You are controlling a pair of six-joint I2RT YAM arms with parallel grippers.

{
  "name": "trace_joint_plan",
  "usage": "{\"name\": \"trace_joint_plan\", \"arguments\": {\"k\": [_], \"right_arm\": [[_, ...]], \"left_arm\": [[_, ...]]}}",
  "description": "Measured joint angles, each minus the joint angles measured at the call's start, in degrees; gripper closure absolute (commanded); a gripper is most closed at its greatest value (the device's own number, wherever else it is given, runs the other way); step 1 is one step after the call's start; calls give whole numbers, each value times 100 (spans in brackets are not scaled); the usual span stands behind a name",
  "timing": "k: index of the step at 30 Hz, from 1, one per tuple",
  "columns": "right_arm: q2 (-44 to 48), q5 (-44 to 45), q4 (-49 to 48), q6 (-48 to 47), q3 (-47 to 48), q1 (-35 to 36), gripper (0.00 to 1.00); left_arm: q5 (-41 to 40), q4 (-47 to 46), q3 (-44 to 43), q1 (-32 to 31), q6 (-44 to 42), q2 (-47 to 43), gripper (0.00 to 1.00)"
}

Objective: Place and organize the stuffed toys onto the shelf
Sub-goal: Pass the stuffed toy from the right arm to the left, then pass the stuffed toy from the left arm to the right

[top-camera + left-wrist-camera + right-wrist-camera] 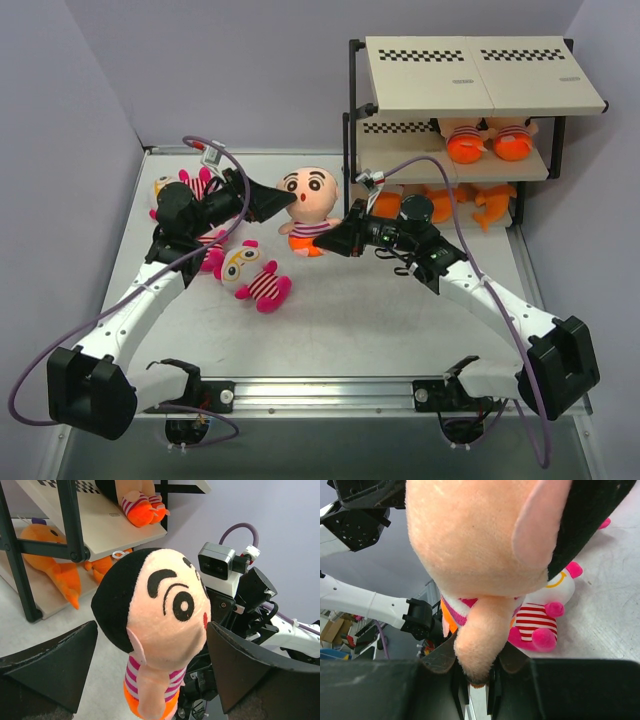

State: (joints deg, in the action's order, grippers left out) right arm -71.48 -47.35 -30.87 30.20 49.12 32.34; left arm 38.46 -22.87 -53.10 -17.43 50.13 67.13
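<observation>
A peach-headed striped doll (310,200) is held upright over the table's middle. My right gripper (337,240) is shut on its orange shorts, its arm hanging in front of the fingers in the right wrist view (477,665). My left gripper (283,200) is open, its jaws spread wide on either side of the doll's head (160,605) without touching it. The shelf (480,80) stands at the far right. Two striped dolls (488,140) lie on its middle tier and orange sharks (490,205) on the bottom tier. A pink-limbed toy with glasses (250,272) lies on the table.
More pink-limbed toys (185,185) lie at the far left, partly hidden behind my left arm. The shelf's black post (70,520) and a shark (55,572) show close behind the doll in the left wrist view. Grey walls close in the table.
</observation>
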Motion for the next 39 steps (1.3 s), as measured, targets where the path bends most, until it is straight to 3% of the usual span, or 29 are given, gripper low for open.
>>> {"name": "trace_joint_plan", "arguments": {"k": [1,6,7,12,13,14,16,17,20,23,32,39], "right_arm": [[-17,-28,-24,4,4,0,100],[-66,-157,-87,17,48,9,100],[-72,-170,-105,17,59,17,100],[-118,-177,-125,2,72,37,99],[-125,-164,-109,-11,72,37,94],[-127,-149,-96,-33,74,37,81],[-127,-81,-11,-79,103,39,67],[-125,-13,46,-136,122,44,53],[-85,378,363,-402,205,129,37],[57,1025,778,-728,315,361,31],[1043,2730,835,-745,-61,741,27],[1331,3331,236,-7,-654,739,27]], "left_arm": [[2,-57,2,0,28,13,0],[4,-186,37,0,151,22,30],[2,-199,39,0,173,22,42],[28,-306,63,-4,238,22,74],[35,-313,70,-4,240,22,80],[37,-315,74,-4,258,20,89],[24,-332,81,-9,280,20,92],[-26,-352,90,-9,284,17,96],[-264,-332,94,-48,299,-15,97],[-758,-188,105,-190,282,-138,98],[-2732,136,219,-973,289,-684,97],[-3528,4,251,-1377,437,-656,98]]}}
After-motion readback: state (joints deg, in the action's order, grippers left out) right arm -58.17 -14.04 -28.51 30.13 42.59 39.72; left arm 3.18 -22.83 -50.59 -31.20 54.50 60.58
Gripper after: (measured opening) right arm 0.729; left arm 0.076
